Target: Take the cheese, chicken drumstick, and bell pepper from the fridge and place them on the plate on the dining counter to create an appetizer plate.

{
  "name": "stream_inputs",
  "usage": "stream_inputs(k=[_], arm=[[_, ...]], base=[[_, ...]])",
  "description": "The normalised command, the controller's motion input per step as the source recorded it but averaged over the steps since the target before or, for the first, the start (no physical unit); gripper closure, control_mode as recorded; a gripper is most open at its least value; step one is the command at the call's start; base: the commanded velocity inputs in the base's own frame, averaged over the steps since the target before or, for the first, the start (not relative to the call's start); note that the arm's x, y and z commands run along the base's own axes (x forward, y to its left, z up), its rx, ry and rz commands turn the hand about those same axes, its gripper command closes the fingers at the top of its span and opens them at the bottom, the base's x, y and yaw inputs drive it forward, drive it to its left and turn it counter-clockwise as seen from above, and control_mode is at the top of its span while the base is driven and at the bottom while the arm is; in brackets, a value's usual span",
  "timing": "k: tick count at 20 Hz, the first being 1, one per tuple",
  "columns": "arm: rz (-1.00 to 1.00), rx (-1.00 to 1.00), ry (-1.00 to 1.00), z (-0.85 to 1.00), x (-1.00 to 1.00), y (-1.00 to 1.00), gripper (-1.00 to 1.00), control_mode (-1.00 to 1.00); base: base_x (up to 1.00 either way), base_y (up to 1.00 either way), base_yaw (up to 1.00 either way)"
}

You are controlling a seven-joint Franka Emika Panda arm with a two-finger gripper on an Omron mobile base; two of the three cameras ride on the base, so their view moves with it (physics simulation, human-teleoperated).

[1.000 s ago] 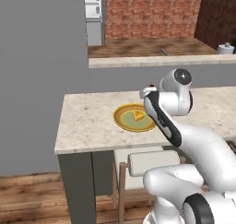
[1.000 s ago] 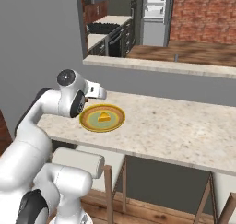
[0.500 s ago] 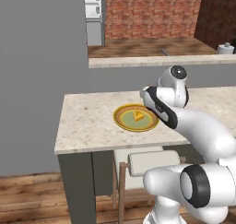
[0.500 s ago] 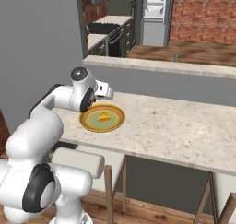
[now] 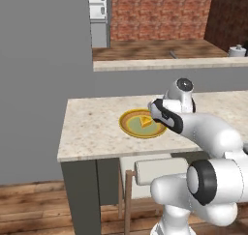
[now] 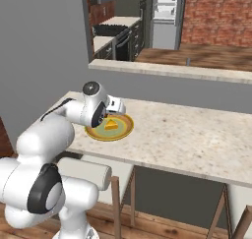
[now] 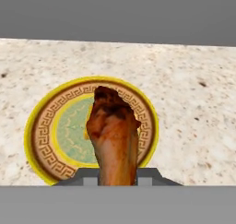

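Gripper (image 7: 118,179) clamped on knobbly brown chicken drumstick (image 7: 113,133), above round patterned plate (image 7: 46,140).

drumstick (image 7: 113,135): brown-orange, above plate (image 7: 44,131) | cheese (image 5: 145,120): yellow wedge on plate

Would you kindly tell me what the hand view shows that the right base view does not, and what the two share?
Hand view alone: the brown-orange chicken drumstick clamped in the shut gripper, held above the plate, and a Greek-key band on the plate's rim.

Right base view alone: the small yellow-orange cheese wedge lying on the plate, the white arm reaching over it, the beige-topped ledge behind and the grey fridge beyond.

Both: the round yellow-rimmed plate with a pale green centre resting on the beige speckled stone dining counter.
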Motion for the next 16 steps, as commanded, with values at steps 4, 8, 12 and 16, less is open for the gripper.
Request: stream_inputs(k=[4,8,12,16], arm=[[-0.04,0.0,0.0,-0.45,0.2,-0.13,1.0,-1.0],[-0.04,0.0,0.01,-0.33,0.27,-0.1,1.0,-1.0],[-0.07,0.0,0.04,-0.18,0.35,-0.15,1.0,-1.0],[-0.08,0.0,0.06,-0.11,0.5,-0.06,1.0,-1.0]], base=[[0.0,0.0,0.0],[0.0,0.0,0.0],[0.0,0.0,0.0],[0.0,0.0,0.0]])
